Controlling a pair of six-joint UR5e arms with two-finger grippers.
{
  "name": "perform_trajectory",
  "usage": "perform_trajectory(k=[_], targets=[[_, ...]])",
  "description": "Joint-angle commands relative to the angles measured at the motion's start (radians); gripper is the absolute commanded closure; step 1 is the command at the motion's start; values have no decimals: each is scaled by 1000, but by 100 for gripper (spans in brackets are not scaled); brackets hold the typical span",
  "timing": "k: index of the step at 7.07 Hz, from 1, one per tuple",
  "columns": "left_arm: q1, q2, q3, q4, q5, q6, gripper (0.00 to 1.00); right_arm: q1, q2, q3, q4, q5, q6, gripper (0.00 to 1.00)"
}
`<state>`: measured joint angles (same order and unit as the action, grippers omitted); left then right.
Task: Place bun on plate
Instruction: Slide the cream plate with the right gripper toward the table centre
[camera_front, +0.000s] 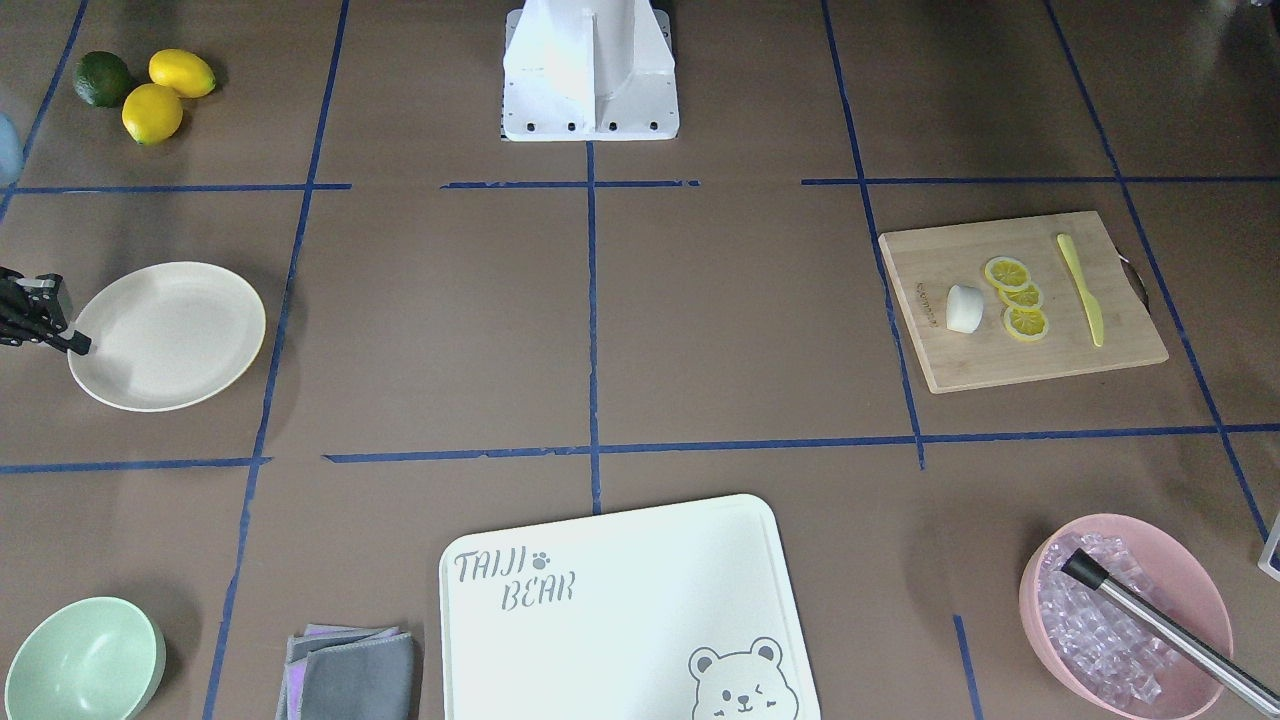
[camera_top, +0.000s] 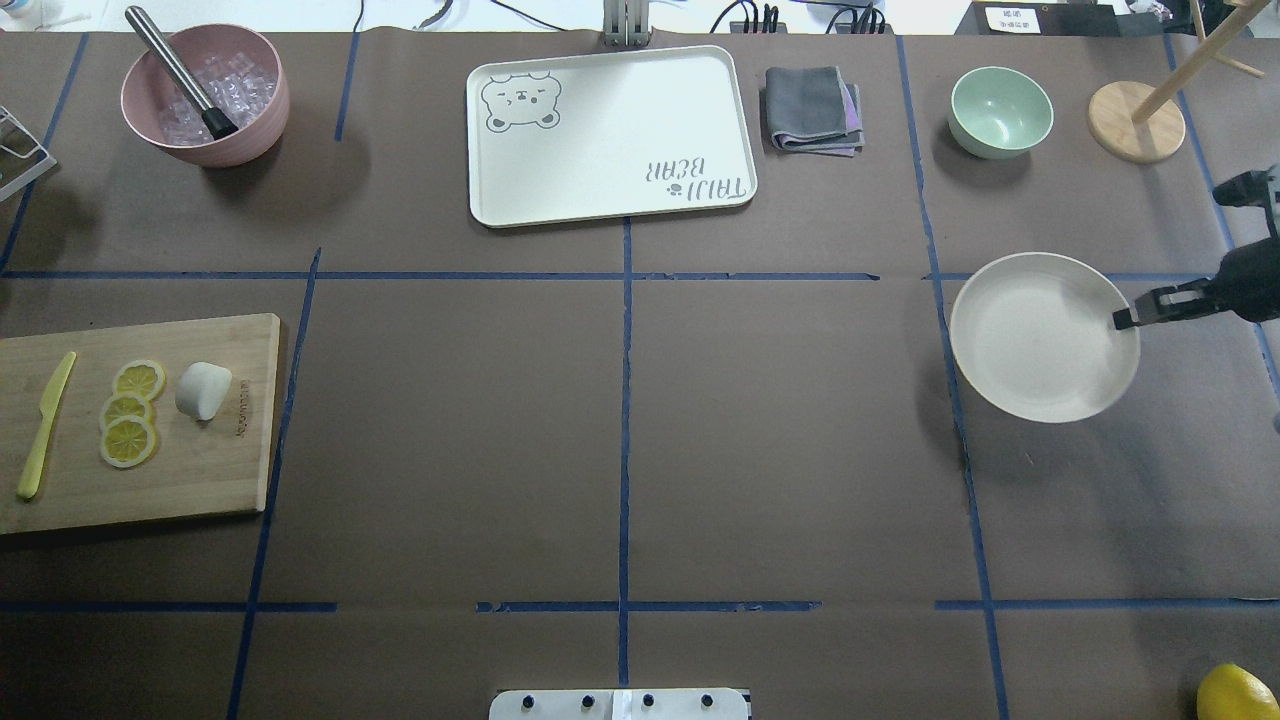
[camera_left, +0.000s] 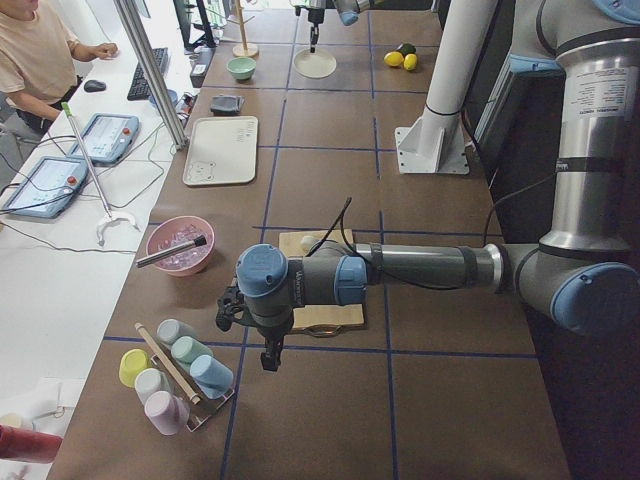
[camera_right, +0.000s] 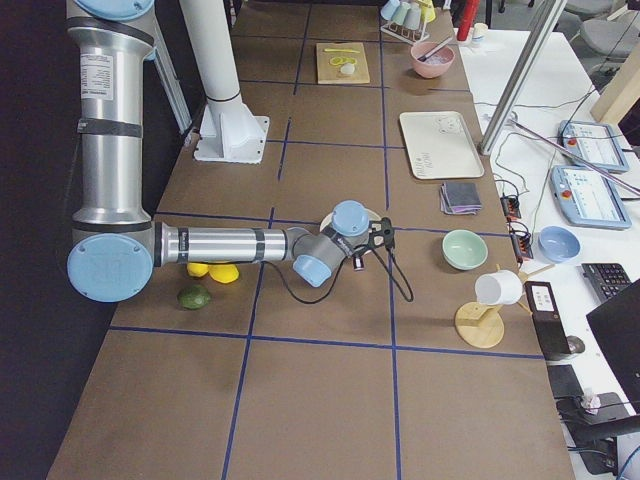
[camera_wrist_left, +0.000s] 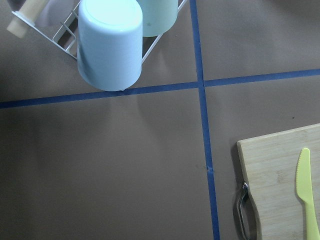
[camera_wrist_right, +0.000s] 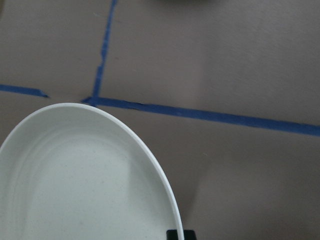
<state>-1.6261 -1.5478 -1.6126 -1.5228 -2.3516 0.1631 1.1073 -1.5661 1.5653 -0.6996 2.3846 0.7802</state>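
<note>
The bun (camera_top: 203, 390) is a small white lump lying on the wooden cutting board (camera_top: 200, 480) at the left, beside the lemon slices (camera_top: 128, 412). The cream plate (camera_top: 1020, 340) is far off on the right side and casts a shadow under its near-left rim. My right gripper (camera_top: 1122, 320) comes in from the right edge and is shut on the plate's right rim; a black fingertip (camera_wrist_right: 180, 234) shows at that rim in the right wrist view. My left gripper (camera_left: 268, 355) hangs past the board's outer end, and I cannot tell whether it is open or shut.
A yellow knife (camera_top: 45, 425) lies on the cutting board. Along the far edge stand a pink ice bowl (camera_top: 250, 120), the bear-printed board (camera_top: 610, 135), a grey cloth (camera_top: 812, 108), a mint bowl (camera_top: 1000, 110) and a wooden stand (camera_top: 1137, 122). A cup rack (camera_wrist_left: 110, 45) sits beyond the board.
</note>
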Motion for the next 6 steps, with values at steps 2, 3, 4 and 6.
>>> perform_trajectory(k=[2,3,4,6], targets=[[0,0,-1,0,0,0,0,-191,275,10,-50,-63,372,100],[2,0,-1,0,0,0,0,-263,364,13,-142,-140,451,100],[2,0,-1,0,-2,0,0,-341,412,13,-197,-238,464,100],[2,2,-1,1,0,0,0,-459,471,10,-228,-357,546,100]])
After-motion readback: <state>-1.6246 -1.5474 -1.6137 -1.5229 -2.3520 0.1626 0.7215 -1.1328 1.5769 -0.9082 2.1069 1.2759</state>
